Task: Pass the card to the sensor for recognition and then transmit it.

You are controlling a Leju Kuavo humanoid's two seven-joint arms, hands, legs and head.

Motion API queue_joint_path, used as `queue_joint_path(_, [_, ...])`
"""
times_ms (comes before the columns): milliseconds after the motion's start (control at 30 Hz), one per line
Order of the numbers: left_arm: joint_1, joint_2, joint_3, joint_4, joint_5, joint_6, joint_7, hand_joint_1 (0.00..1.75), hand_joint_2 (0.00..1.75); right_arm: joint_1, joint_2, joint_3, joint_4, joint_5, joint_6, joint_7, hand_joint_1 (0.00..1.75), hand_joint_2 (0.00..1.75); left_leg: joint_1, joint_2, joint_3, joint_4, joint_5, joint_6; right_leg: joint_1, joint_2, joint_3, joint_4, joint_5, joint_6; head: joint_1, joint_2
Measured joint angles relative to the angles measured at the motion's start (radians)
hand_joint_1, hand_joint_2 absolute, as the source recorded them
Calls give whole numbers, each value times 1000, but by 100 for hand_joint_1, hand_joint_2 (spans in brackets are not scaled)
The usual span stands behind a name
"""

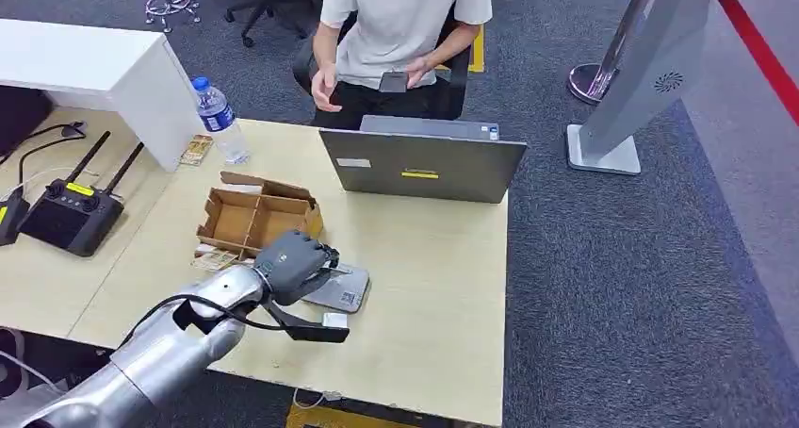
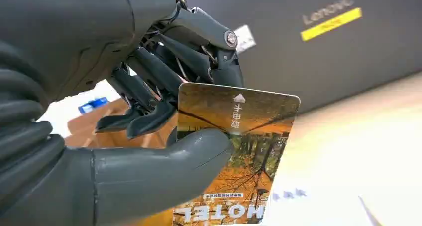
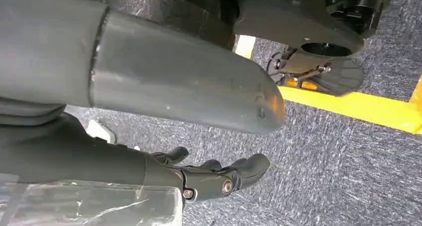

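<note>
My left hand (image 1: 292,263) hovers over the grey flat sensor (image 1: 347,291) near the front of the wooden table (image 1: 433,296). It pinches a hotel card (image 2: 239,151) with an orange autumn-tree print between the thumb (image 2: 164,166) and the fingers (image 2: 199,52). From the head view the hand hides the card, so I cannot tell whether card and sensor touch. My right hand (image 3: 164,76) hangs over the grey carpet, thumb and fingers apart, holding nothing.
A grey laptop (image 1: 424,164) stands open behind the sensor, its back toward me. An open cardboard box (image 1: 254,219) sits just left of my hand. A water bottle (image 1: 220,119) and a black remote controller (image 1: 71,216) lie further left. A person (image 1: 396,23) sits behind the laptop.
</note>
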Motion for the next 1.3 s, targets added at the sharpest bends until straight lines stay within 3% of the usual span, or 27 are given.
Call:
queue_joint_path(33, [0, -28, -4, 34, -17, 27, 10, 175, 175, -4, 2, 6, 0, 1, 0, 2, 0, 0, 0, 0, 0, 0, 0, 0, 0, 0, 0, 0, 0, 0, 0, 0])
queue_joint_path(167, [1, -61, -6, 89, -10, 36, 2, 175, 175, -10, 2, 15, 0, 1, 2, 8, 0, 0, 0, 0, 0, 0, 0, 0, 0, 0, 0, 0, 0, 0, 0, 0])
queue_joint_path(233, [-24, -54, -6, 110, 56, -65, -15, 175, 175, -13, 3, 27, 0, 2, 2, 11, 0, 0, 0, -1, 1, -1, 0, 0, 0, -2, 1, 0, 0, 0, 0, 0])
queue_joint_path(267, [-35, -44, -6, 109, 74, -2, -45, 175, 175, -14, 3, 31, 0, -3, 3, 10, 0, 0, 0, 0, 2, 0, 1, -1, 0, -1, 1, 0, 0, 0, 0, 0])
queue_joint_path(300, [-28, -53, 2, 88, 29, 162, -37, 175, 175, -11, 3, 32, 0, -9, 3, 3, 0, 0, 0, -2, 1, 0, 2, 1, 0, -2, 1, 0, 0, 0, 0, 0])
queue_joint_path(333, [-23, -93, 75, -46, -94, 408, 8, 175, 175, -12, 3, 48, 0, -13, 2, 4, 0, 0, 0, -5, -1, 0, 2, 1, 0, -5, 1, 0, 0, 0, 0, 0])
queue_joint_path(400, [-33, -102, 135, -122, -100, 446, 21, 175, 175, -13, 5, 59, 0, -12, 1, 9, 0, 0, 0, -3, -1, 0, 2, 1, 0, -4, 1, 0, 1, 0, 0, 0])
queue_joint_path(533, [-84, -103, 250, -187, -116, 420, 33, 175, 175, -15, 6, 77, 0, -10, 1, 13, 0, 0, 0, -5, -1, 0, 3, 1, 0, -5, 0, 0, 1, 0, 0, 0])
queue_joint_path(700, [-208, -95, 364, -152, -159, 352, 69, 175, 175, -20, 8, 100, 0, -1, 10, 25, 0, 0, 1, -5, -1, 0, 5, -1, 1, -5, 0, 2, 1, -1, 0, 0])
queue_joint_path(800, [-327, -95, 402, -43, -164, 282, 92, 175, 175, -24, 8, 114, 0, -1, 19, 32, 0, 0, 1, -5, -1, 0, 5, -1, 1, -5, -1, 2, 3, -2, 0, 0])
queue_joint_path(867, [-412, -97, 403, 60, -172, 214, 107, 175, 175, -27, 8, 125, 0, -1, 23, 37, 0, 0, 1, -5, -2, 0, 6, -1, 1, -5, -1, 2, 3, -2, 1, 0])
queue_joint_path(1000, [-532, -119, 403, 243, -165, 139, 116, 175, 175, -31, 8, 134, 0, -19, 34, 39, 0, 0, 1, -4, -2, 0, 6, -1, 1, -4, -1, 2, 4, -2, 1, 0])
queue_joint_path(1100, [-587, -138, 403, 350, -150, 125, 105, 175, 175, -32, 8, 134, 0, -42, 39, 26, 0, 0, 1, -4, -2, 0, 6, -1, 1, -4, -2, 2, 4, -2, 0, 0])
queue_joint_path(1300, [-622, -159, 403, 444, -141, 126, 97, 175, 175, -31, 8, 134, 0, -42, 40, 20, 0, 0, 1, -4, -2, 0, 6, -1, 1, -4, -2, 2, 4, -2, 0, 0])
